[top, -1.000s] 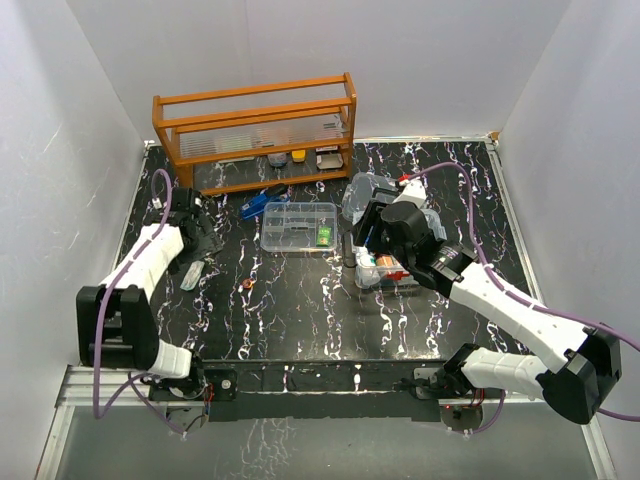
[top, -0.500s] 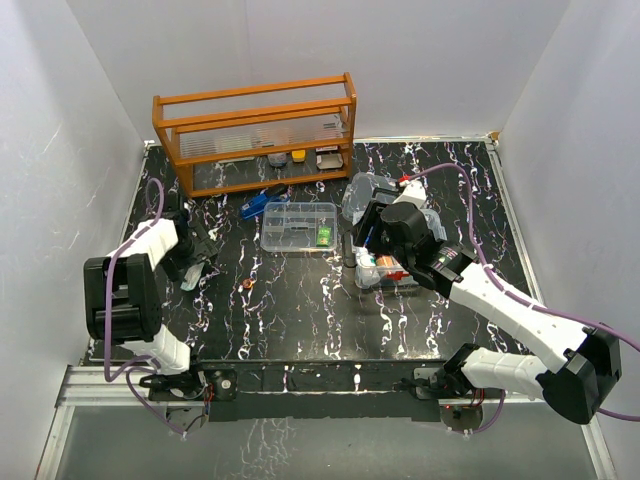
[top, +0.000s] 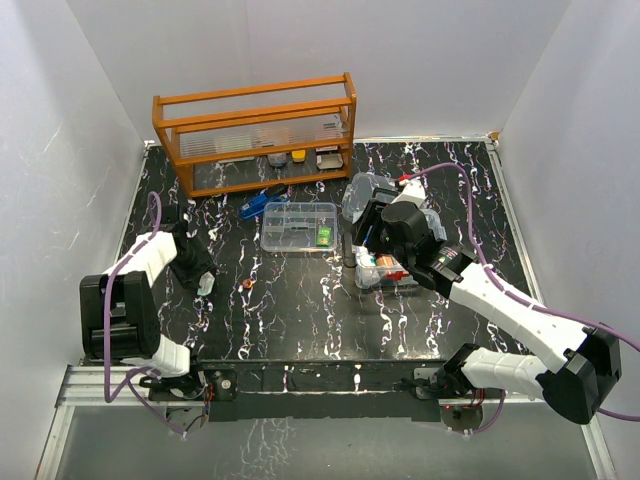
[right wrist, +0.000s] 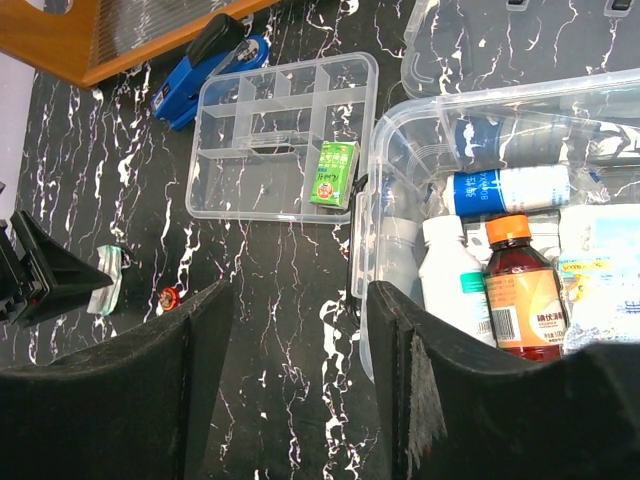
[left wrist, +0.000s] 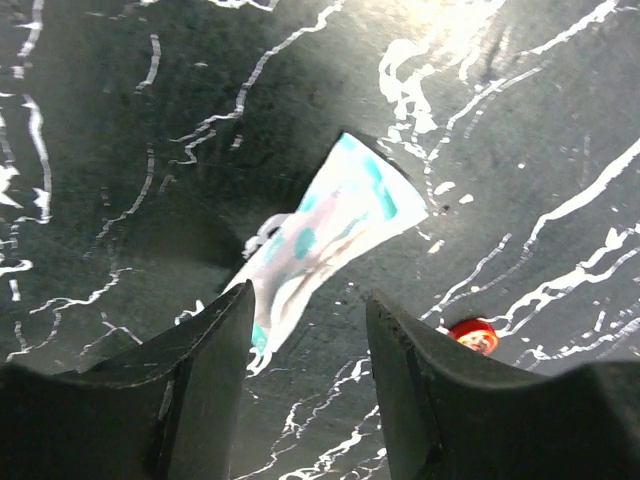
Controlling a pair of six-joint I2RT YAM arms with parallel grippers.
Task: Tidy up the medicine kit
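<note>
Packing of medicine kit (right wrist: pixel 385 140), part done

We found it open, right of centre, bottles (right wrist: pixel 520 290) inside; its tray insert (right wrist: pixel 255 180) lay nearly bare. The left fingers (left wrist: pixel 215 350) straddled a loose sachet (left wrist: pixel 330 225), grip uncertain; the right fingers (right wrist: pixel 190 390) stood spread, empty.

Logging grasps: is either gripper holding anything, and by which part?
Nothing held: left gripper straddles the sachet at its near end, jaws open; right gripper hangs open over the medicine kit.

The top view looks down from above the near edge over the whole black marbled counter (top: pixel 300 300). The left wrist view hangs close above a white-and-teal sachet (left wrist: pixel 330 230); the right wrist view, higher, shares it.
</note>
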